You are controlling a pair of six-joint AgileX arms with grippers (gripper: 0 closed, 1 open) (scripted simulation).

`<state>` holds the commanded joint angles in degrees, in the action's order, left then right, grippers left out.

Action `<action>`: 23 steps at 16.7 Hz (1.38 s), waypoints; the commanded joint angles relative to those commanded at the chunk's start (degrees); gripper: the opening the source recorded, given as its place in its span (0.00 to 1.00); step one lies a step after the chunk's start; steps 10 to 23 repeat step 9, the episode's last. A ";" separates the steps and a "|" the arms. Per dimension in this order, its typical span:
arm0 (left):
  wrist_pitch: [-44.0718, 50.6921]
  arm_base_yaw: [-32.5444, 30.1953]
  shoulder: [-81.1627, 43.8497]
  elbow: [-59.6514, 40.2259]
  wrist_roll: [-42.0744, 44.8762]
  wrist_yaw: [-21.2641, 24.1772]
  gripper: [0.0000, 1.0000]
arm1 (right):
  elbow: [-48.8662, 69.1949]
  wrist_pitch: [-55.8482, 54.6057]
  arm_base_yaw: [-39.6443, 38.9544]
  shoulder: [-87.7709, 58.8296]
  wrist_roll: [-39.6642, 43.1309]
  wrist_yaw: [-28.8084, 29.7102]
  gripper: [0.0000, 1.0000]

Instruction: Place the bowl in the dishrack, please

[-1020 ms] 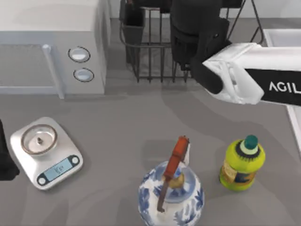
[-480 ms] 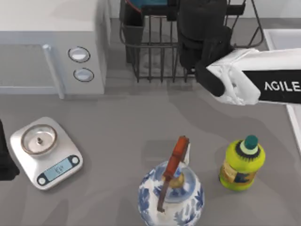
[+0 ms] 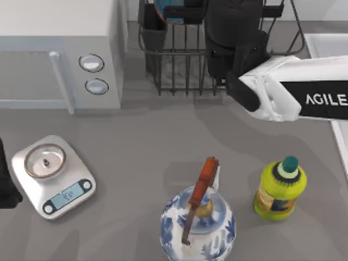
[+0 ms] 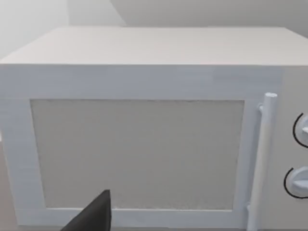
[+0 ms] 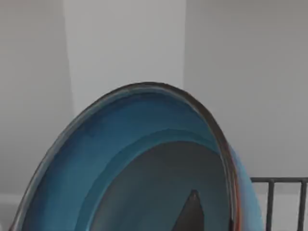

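Right tool (image 3: 187, 8), grip unseen, carries bowl (image 5: 144, 168) over dishrack (image 3: 179, 60), table's far edge; lower between tines.

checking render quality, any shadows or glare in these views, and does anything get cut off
Top view: soft grey shadows on the table under the right arm; no glare; the bowl is cut by the top edge above the dishrack. Right wrist view: the bowl is evenly lit and cropped at the bottom. Left wrist view: the microwave looks flat and matte.
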<state>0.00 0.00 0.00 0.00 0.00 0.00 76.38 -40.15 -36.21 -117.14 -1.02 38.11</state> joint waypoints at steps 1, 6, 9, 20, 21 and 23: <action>0.00 0.00 0.00 0.00 0.00 0.00 1.00 | 0.00 0.00 0.00 0.00 0.00 0.00 0.83; 0.00 0.00 0.00 0.00 0.00 0.00 1.00 | 0.00 0.00 0.00 0.00 0.00 0.00 1.00; 0.00 0.00 0.00 0.00 0.00 0.00 1.00 | 0.00 0.00 0.00 0.00 0.00 0.00 1.00; 0.00 0.00 0.00 0.00 0.00 0.00 1.00 | 0.00 0.00 0.00 0.00 0.00 0.00 1.00; 0.00 0.00 0.00 0.00 0.00 0.00 1.00 | 0.00 0.00 0.00 0.00 0.00 0.00 1.00; 0.00 0.00 0.00 0.00 0.00 0.00 1.00 | 0.00 0.00 0.00 0.00 0.00 0.00 1.00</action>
